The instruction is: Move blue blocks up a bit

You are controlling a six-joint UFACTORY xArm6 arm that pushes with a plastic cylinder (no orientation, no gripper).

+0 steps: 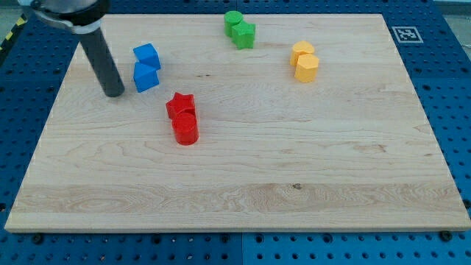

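Two blue blocks sit together at the board's upper left: one blue block [146, 55] above, and a second blue block [146, 76] touching it just below. Their exact shapes are hard to make out. My tip [114, 93] rests on the board just left of the lower blue block and slightly below it, a small gap apart. The dark rod [99, 55] slants up from the tip to the view's top left.
A red star block [179, 105] touches a red cylinder [185, 128] below the blue pair. Two green blocks [239, 29] sit at top centre. Two yellow blocks [304, 61] sit at upper right. The wooden board [294, 184] lies on a blue perforated table.
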